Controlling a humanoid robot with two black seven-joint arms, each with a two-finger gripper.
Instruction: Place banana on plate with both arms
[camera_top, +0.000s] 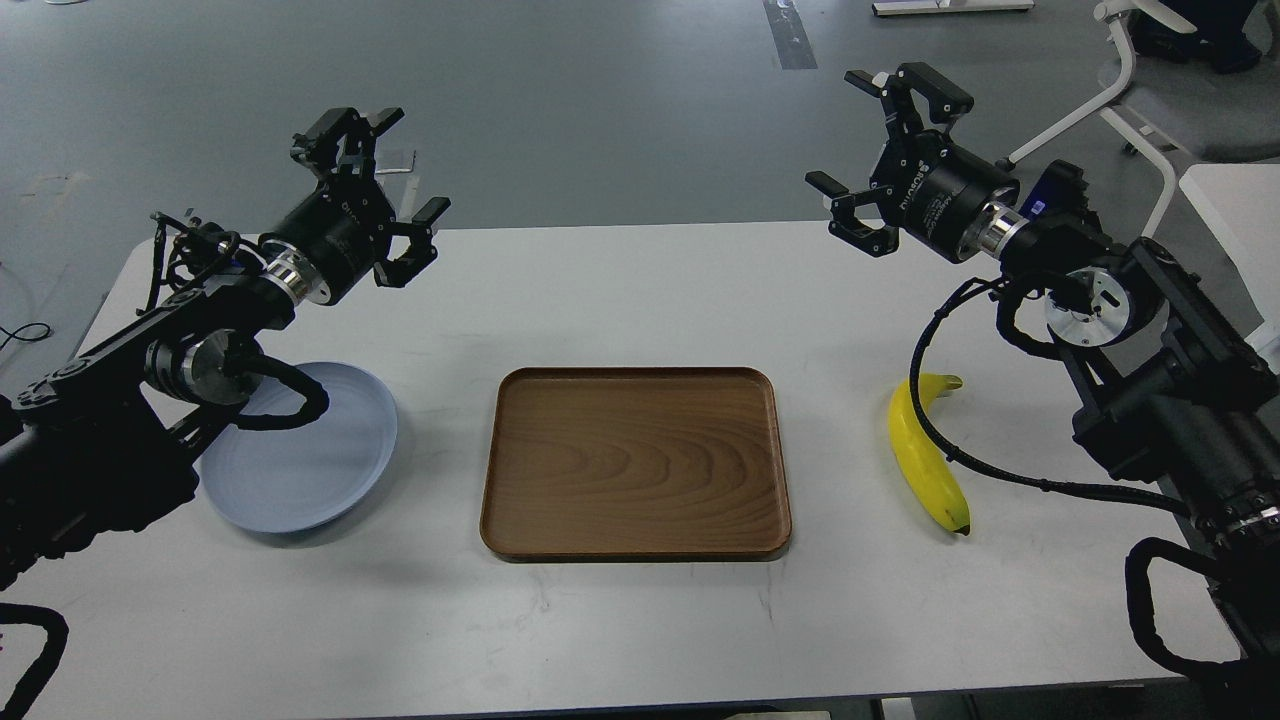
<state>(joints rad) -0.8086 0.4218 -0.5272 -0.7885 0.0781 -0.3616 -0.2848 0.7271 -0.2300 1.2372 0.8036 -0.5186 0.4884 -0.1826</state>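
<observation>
A yellow banana (925, 452) lies on the white table at the right, with its greenish stem pointing away and its dark tip toward me; a black cable crosses in front of it. The pale blue-grey plate (320, 470) rests at the left, partly hidden under my left arm. My left gripper (378, 182) hovers open above the table's far left, well behind the plate. High over the far right side, my right gripper (868, 148) is open with nothing in it, behind and above the banana.
A rectangular brown wooden tray (636, 462) lies between the plate and the banana. The table's far edge runs just behind both grippers. A white chair (1150, 90) stands on the grey floor at the back right.
</observation>
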